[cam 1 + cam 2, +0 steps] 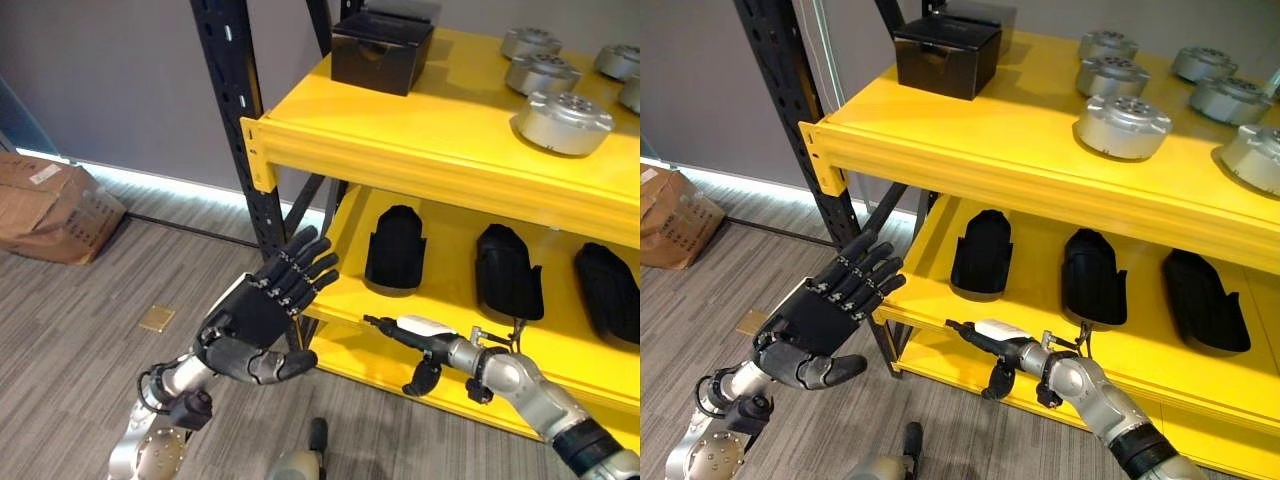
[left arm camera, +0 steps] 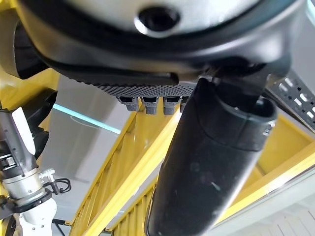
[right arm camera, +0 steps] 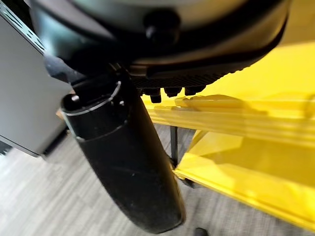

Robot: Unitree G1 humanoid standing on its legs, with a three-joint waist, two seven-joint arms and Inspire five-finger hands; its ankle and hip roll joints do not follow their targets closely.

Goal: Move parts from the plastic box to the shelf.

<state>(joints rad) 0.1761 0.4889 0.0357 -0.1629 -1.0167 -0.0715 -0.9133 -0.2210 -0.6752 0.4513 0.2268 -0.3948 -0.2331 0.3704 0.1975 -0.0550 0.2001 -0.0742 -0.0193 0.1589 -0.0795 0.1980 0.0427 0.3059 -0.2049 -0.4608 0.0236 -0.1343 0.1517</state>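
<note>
Parts are showing on no hand — the left hand (image 1: 262, 322), nearest, is hanging spread and empty before the shelf (image 1: 440, 150), and the right hand (image 1: 412, 336), fingers straight, is hovering at the lower level's front edge. Black parts (image 1: 398, 248) are lying there; silver discs (image 1: 563, 122) and a black box (image 1: 382, 48) are sitting above. Judging a between-placements step — next calls for fetching another part.
</note>
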